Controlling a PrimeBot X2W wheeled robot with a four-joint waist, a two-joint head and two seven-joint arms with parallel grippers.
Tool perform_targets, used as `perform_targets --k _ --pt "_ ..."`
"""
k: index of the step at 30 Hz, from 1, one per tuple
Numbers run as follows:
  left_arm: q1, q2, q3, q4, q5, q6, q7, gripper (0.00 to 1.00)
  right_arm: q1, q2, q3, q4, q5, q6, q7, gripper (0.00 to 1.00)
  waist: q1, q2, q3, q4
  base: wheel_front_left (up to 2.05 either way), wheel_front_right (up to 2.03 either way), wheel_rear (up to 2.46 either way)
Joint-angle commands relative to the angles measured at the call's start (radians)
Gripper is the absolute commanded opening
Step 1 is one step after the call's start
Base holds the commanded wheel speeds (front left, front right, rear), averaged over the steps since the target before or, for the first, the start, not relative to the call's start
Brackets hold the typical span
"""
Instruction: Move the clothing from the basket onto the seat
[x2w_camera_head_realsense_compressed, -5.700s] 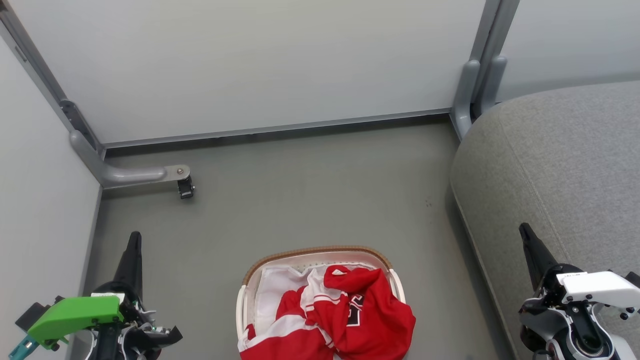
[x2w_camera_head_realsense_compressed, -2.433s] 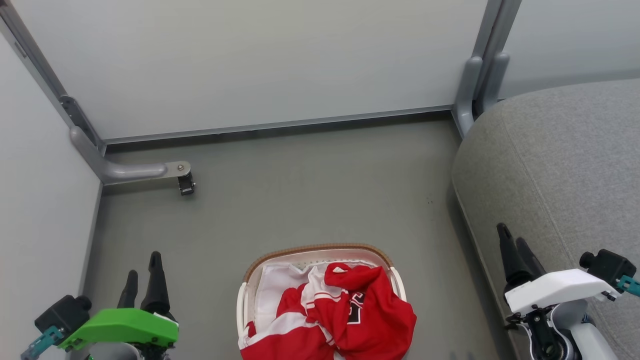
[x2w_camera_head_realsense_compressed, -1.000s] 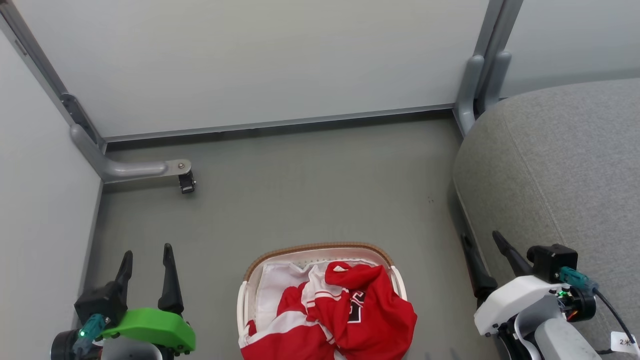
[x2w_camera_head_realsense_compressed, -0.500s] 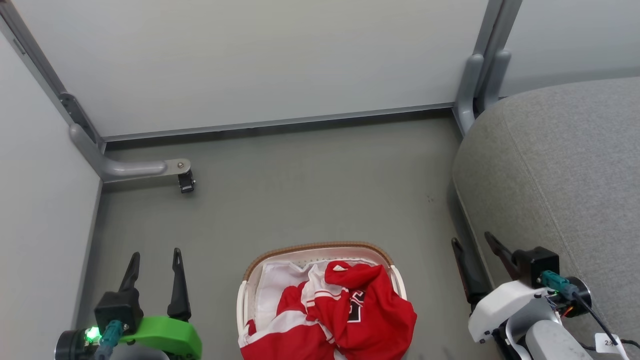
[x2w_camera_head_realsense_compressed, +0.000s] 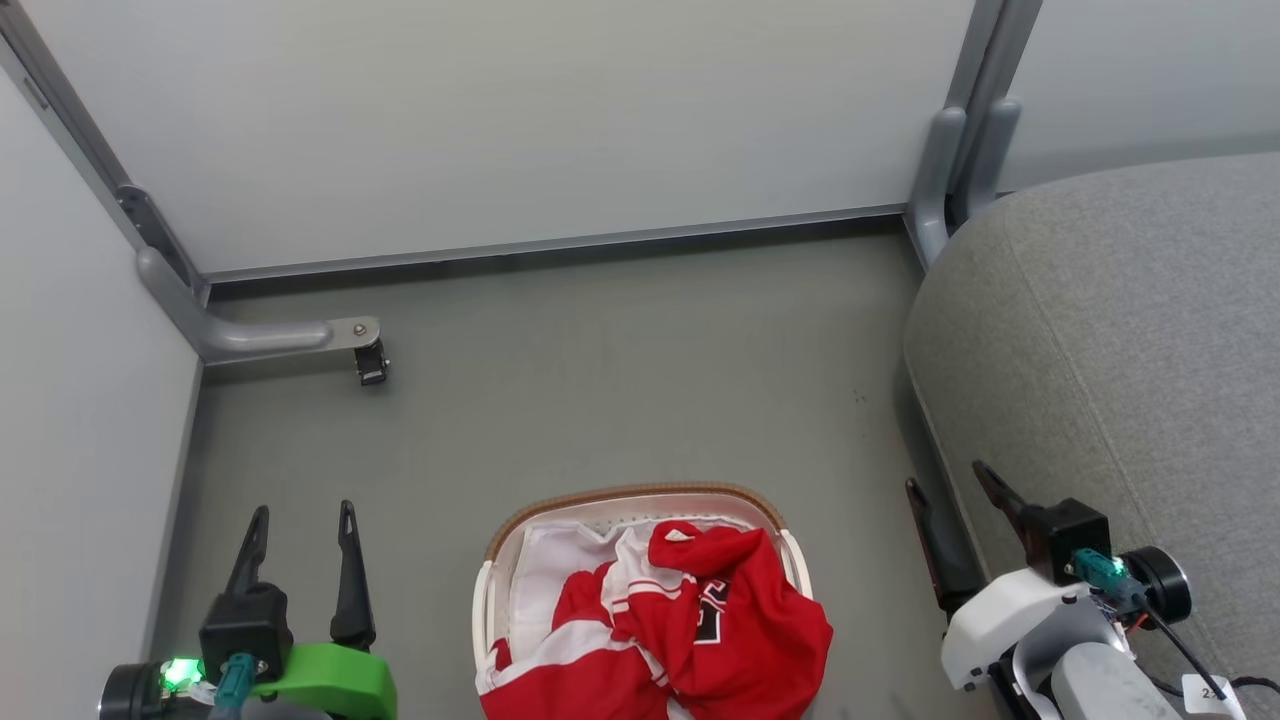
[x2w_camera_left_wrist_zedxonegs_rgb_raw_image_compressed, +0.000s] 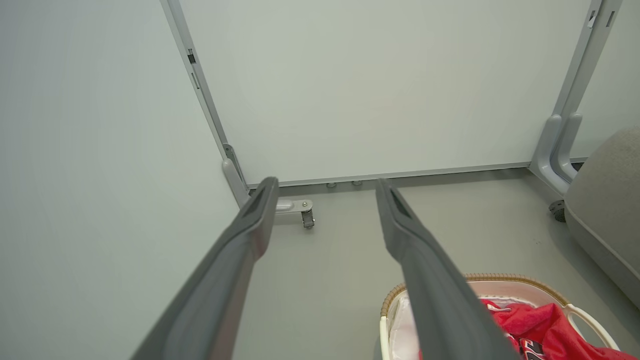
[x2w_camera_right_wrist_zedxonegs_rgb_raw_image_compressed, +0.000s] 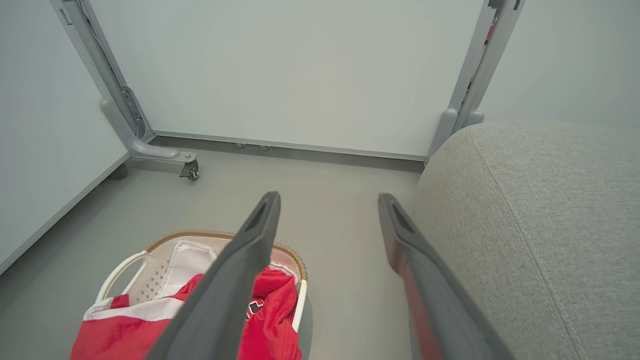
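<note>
Two pincers, left gripper (x2w_camera_head_realsense_compressed: 304, 508) and right gripper (x2w_camera_head_realsense_compressed: 946, 476), both spread wide, holding nothing. One basket (x2w_camera_head_realsense_compressed: 630, 493) between, red clothes (x2w_camera_head_realsense_compressed: 720, 620) heaped inside. One couch (x2w_camera_head_realsense_compressed: 1120, 330) beside right gripper.

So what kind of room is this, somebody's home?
Probably a mock-up test booth, not a real home: plain pale partition panels on castored grey frames, with a grey couch and a laundry basket of red clothing on a grey floor.

The grey floor (x2w_camera_head_realsense_compressed: 620, 390) bears the basket (x2w_camera_head_realsense_compressed: 560, 506), standing free. Right of the basket, a short gap apart, stands the couch (x2w_camera_head_realsense_compressed: 1120, 330). Well beyond the basket to the left rests a partition's wheeled foot (x2w_camera_head_realsense_compressed: 300, 342).
</note>
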Motion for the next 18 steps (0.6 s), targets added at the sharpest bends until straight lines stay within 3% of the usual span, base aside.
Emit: perform_targets --k 1,18 --pt "0.008 -0.001 0.003 -0.006 0.026 0.006 -0.007 1.00 -0.001 0.001 -0.003 0.004 -0.025 -0.001 -0.010 1.00 0.0000 0.0000 0.002 -0.001 0.00 0.00 0.00" --pt "-0.041 -0.042 -0.013 0.059 0.076 -0.069 -0.020 1.00 -0.046 0.012 -0.031 -0.029 -0.079 -0.001 -0.023 1.00 0.0000 0.0000 0.102 -0.016 0.00 0.00 0.00"
